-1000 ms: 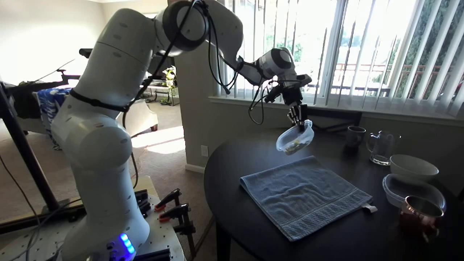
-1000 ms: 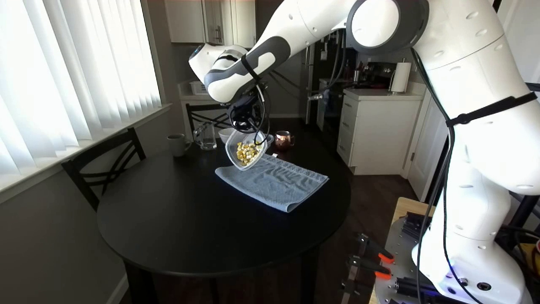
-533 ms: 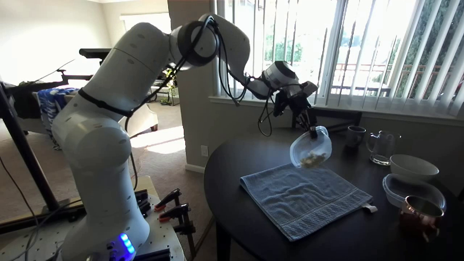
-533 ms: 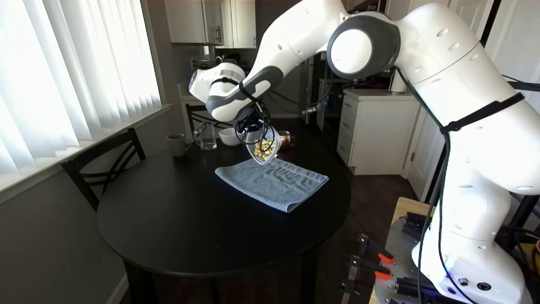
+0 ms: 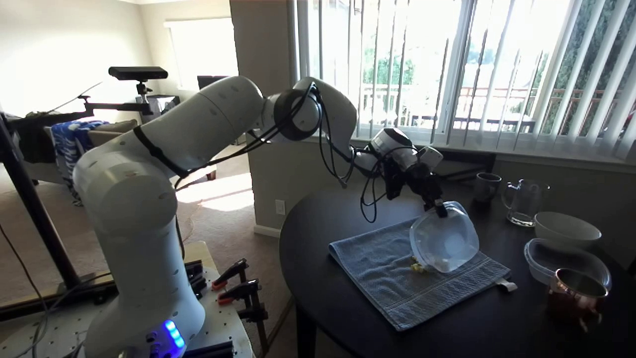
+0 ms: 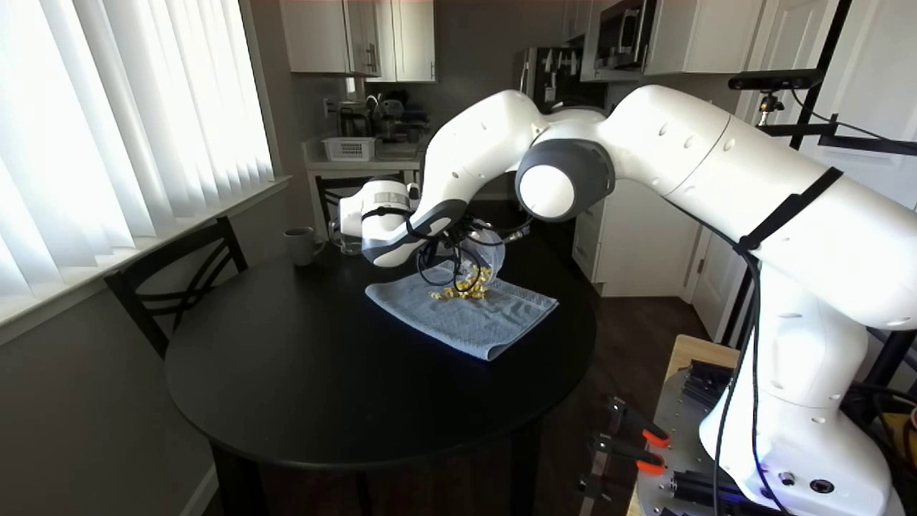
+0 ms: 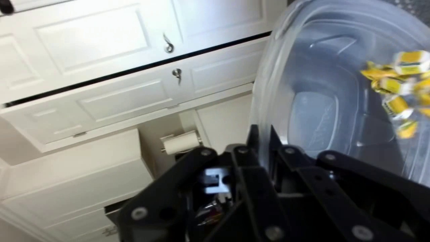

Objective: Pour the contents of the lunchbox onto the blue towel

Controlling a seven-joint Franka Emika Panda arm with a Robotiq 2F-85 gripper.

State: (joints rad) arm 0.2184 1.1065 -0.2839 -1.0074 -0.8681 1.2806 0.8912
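Note:
The lunchbox [image 5: 447,241], a whitish translucent container, is tipped steeply low over the blue towel [image 5: 377,258]. My gripper [image 5: 440,209] is shut on its rim; the wrist view shows the fingertips [image 7: 264,141] on both sides of the wall of the lunchbox [image 7: 312,111]. The contents, yellow and white wrapped pieces [image 5: 416,267], lie partly on the towel below the lower rim. In an exterior view more pieces [image 6: 458,290] spread on the towel [image 6: 466,330] at the mouth of the lunchbox [image 6: 491,247]. The wrist view shows blurred pieces [image 7: 403,84] near the far rim.
On the dark round table [image 5: 318,278] stand a white bowl [image 5: 566,228], a clear container [image 5: 561,261], a copper mug [image 5: 576,298], a glass mug [image 5: 521,206] and a grey mug [image 5: 487,188]. A chair [image 6: 186,279] and the window are beyond the table.
My arm has lowered and carried the lunchbox over the towel, tipping it from shallow to steep. Pieces that were inside it now lie on the towel.

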